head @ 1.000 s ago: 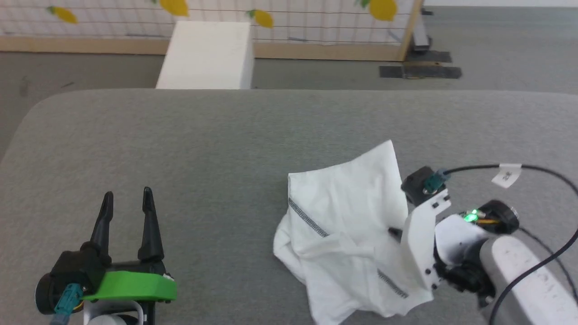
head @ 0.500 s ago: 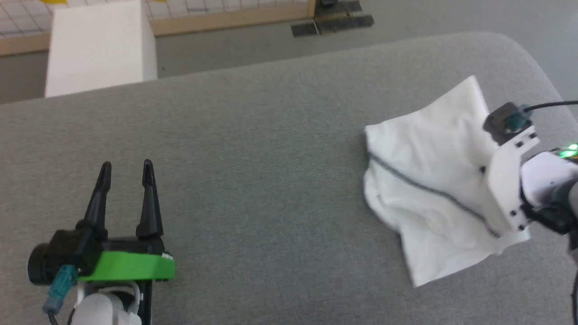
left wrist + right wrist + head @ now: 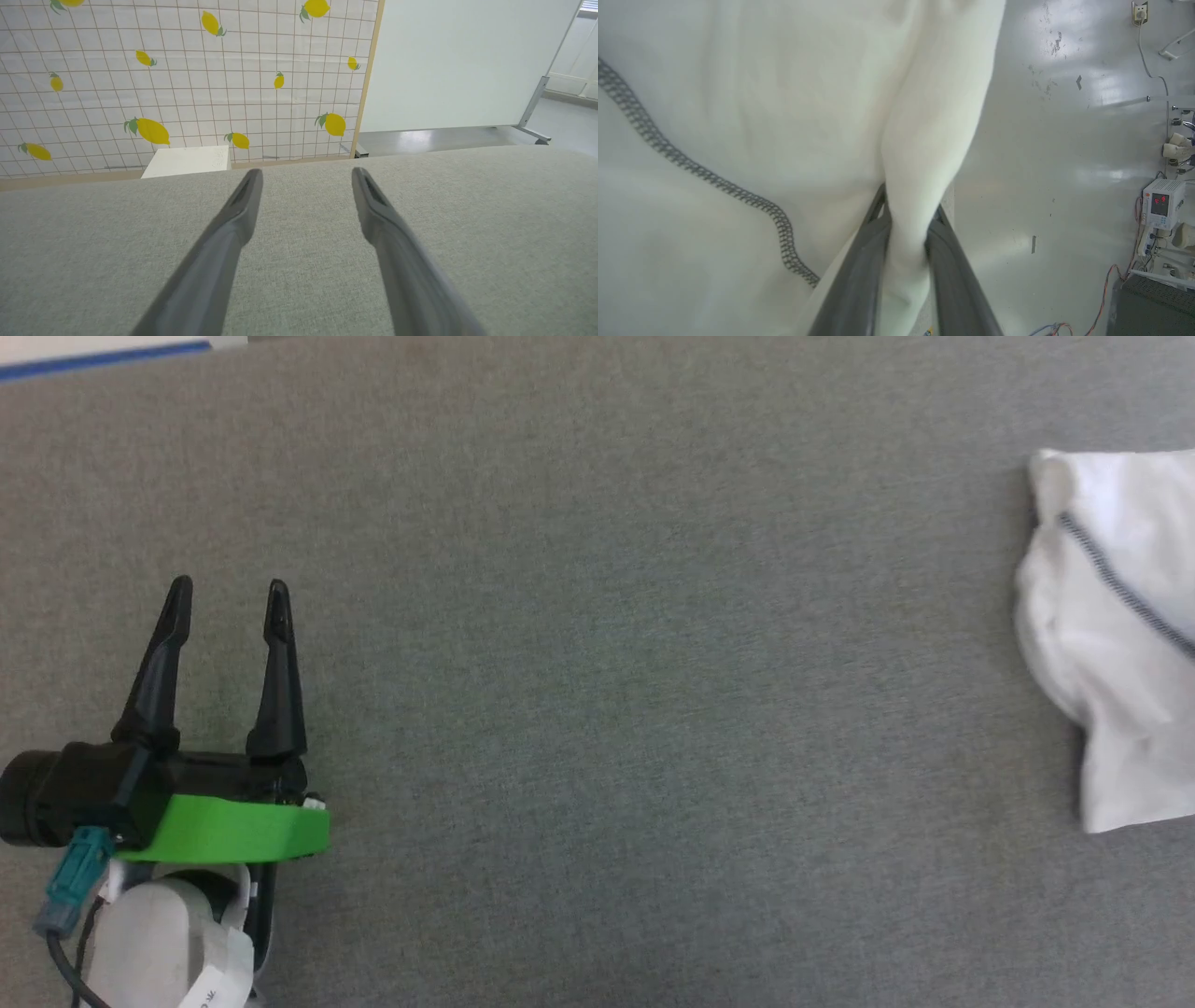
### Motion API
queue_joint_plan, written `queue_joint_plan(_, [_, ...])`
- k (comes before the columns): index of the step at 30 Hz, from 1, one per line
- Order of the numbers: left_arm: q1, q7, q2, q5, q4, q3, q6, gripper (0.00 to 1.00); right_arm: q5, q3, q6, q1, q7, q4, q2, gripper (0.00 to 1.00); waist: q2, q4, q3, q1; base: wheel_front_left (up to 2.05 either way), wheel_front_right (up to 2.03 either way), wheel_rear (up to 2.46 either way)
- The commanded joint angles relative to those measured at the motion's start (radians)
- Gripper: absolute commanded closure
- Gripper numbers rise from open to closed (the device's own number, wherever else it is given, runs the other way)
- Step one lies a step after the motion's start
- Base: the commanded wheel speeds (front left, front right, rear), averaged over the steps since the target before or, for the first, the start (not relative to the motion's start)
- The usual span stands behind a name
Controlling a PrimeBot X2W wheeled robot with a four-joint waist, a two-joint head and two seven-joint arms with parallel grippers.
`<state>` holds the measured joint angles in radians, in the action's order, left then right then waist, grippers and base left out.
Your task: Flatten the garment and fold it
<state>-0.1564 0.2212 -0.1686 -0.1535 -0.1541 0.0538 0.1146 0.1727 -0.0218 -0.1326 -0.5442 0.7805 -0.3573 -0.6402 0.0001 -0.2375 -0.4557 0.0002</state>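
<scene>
Head turned rightward; right fingers pinch garment, left fingers stand spread apart.

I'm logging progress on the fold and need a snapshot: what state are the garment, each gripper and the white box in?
garment: crumpled, not flattened, one fold pinched between dark fingers.
right gripper: shut on the garment.
left gripper: open, empty, above the grey table.
white box: upright beyond the table's far edge, untouched.
</scene>
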Motion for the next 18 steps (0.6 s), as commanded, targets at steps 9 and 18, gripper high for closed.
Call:
queue_joint_plan(9, [-0.015,-0.008,-0.032,-0.005,-0.017,0.011,0.001,0.00,-0.180,-0.211,0.002,-0.023,-0.167,-0.029,0.046,0.00,-0.0001,0.048,-0.083,-0.0002,0.00,0.00,0.00])
queue_joint_plan(18, [-0.004,0.018,0.007,-0.017,0.044,-0.009,-0.015,0.00,-0.175,-0.249,0.002,-0.071,-0.540,0.078,0.068,0.00,-0.0001,0.081,0.064,-0.0002,0.00,0.00,0.00])
